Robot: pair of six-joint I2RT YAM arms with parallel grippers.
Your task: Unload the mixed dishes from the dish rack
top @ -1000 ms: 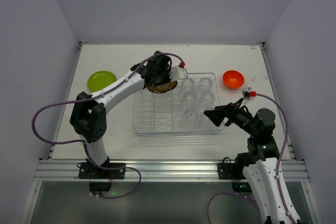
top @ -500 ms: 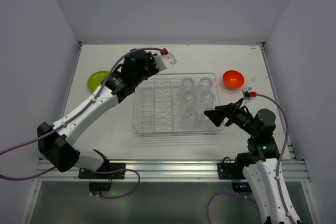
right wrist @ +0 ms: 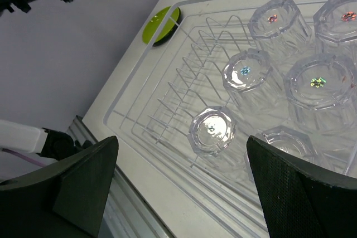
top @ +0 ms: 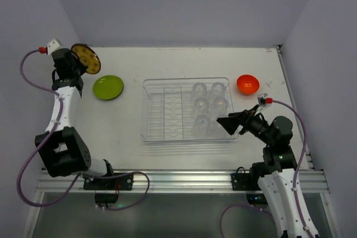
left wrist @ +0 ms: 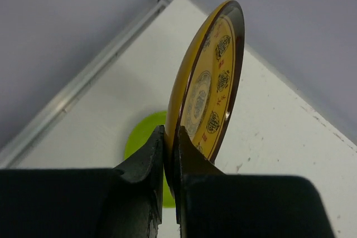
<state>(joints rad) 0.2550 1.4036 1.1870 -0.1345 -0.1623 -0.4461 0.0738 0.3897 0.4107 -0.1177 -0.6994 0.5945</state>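
1. Top external view, nearest first: the right gripper (top: 227, 124) hangs empty with its jaws spread wide, at the near right corner of the large clear plastic dish rack (top: 162, 116) with ribbed slots.
2. Just beyond its fingers stand six small clear faceted glass cups (right wrist: 212, 129), seemingly mouths down, filling the rack's right half. The right arm is by far the nearer to them. The rack's left half holds nothing.
3. A small glossy orange bowl (top: 247, 83) sits on the white worktop (top: 184, 62) just past the rack's far right corner, already out.
4. Farthest off, at the far left corner, the left gripper (left wrist: 170, 143) is pinched narrow on the lower rim of the round yellow plate (left wrist: 209, 87) with a dark rim and printed medallions. It holds the plate on edge in the air.
5. A flat lime-green plate (top: 108, 87) lies on the worktop near it, on the rack's side. Setting the yellow plate down likely calls for tipping its face from upright to flat.
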